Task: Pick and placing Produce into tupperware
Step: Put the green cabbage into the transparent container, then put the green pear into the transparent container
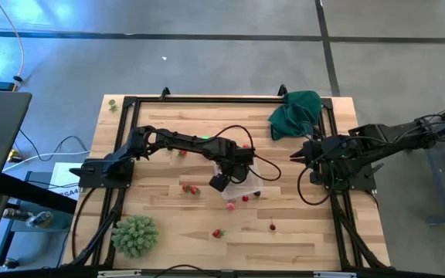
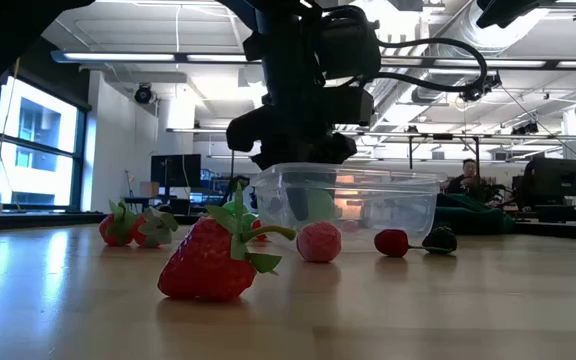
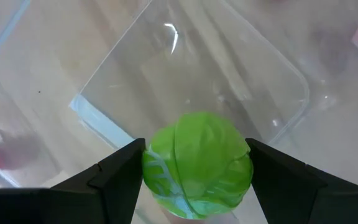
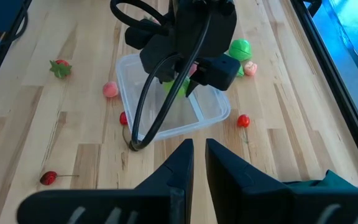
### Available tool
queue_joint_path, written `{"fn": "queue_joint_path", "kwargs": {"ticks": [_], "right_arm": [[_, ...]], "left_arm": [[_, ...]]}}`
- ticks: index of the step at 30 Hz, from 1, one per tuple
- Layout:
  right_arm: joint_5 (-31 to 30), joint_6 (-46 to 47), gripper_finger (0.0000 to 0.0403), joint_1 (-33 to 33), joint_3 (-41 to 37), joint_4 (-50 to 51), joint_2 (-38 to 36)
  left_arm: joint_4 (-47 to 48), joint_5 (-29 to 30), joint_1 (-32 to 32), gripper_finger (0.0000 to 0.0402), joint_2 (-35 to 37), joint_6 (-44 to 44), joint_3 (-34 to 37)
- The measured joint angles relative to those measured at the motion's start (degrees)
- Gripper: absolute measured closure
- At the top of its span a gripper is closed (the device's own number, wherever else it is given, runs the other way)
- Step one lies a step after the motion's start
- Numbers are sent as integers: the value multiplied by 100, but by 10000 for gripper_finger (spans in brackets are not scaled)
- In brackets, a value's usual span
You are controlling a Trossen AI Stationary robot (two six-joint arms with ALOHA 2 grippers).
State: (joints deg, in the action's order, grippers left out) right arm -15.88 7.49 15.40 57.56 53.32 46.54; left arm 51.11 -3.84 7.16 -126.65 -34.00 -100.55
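- One produce pc, a green sprout-like ball (image 3: 197, 165), is clamped between the fingers of the left end effector (image 3: 197, 177), directly above the open tupperware (image 3: 229, 74); release not yet made.
- No produce can be confirmed as lying loose inside the tupperware (image 1: 246, 184); the green seen through its wall in the low view is judged to be the held pc.
- Most produce is left on the tabletop (image 1: 300, 239): a large strawberry (image 2: 213, 262) nearest the low camera, two more strawberries (image 2: 133, 226) further back, a pink berry (image 2: 318, 241) just beside the box, a cherry (image 2: 392, 241) and a dark pc (image 2: 439, 239) near it.
- More pcs are seen in the right wrist view: a green pc (image 4: 240, 48), a cherry w/ stem (image 4: 49, 178), a strawberry (image 4: 59, 68).
- Progress est.: early stage, 1st drop pending; majority of picks remain.
- Right end effector (image 4: 197, 158) is parked near the tabletop's right edge, fingers closed, nothing held.
- Spiky green ball (image 1: 135, 235) and dark green cloth (image 1: 296, 110) are non-task items.
- Brands/labels: none legible on box or arms; a white tag (image 1: 66, 191) off the tabletop's left edge carries print too small to read.
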Motion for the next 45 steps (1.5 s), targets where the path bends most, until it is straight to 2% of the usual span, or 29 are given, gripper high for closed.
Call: {"fn": "queue_joint_path", "kwargs": {"ticks": [15,25,32,40,45], "right_arm": [[2,0,371,0,0,2,0],[2,0,371,0,0,2,0],[2,0,371,0,0,2,-2],[2,0,371,2,0,2,-2],[1,0,371,1,0,0,-2]], "left_arm": [[0,-69,0,142,0,184,-2],[48,-61,-4,52,0,278,-2],[214,-140,-4,35,23,477,-6],[1139,-101,-4,35,39,536,-852],[2101,-78,154,34,42,1265,-1632]]}}
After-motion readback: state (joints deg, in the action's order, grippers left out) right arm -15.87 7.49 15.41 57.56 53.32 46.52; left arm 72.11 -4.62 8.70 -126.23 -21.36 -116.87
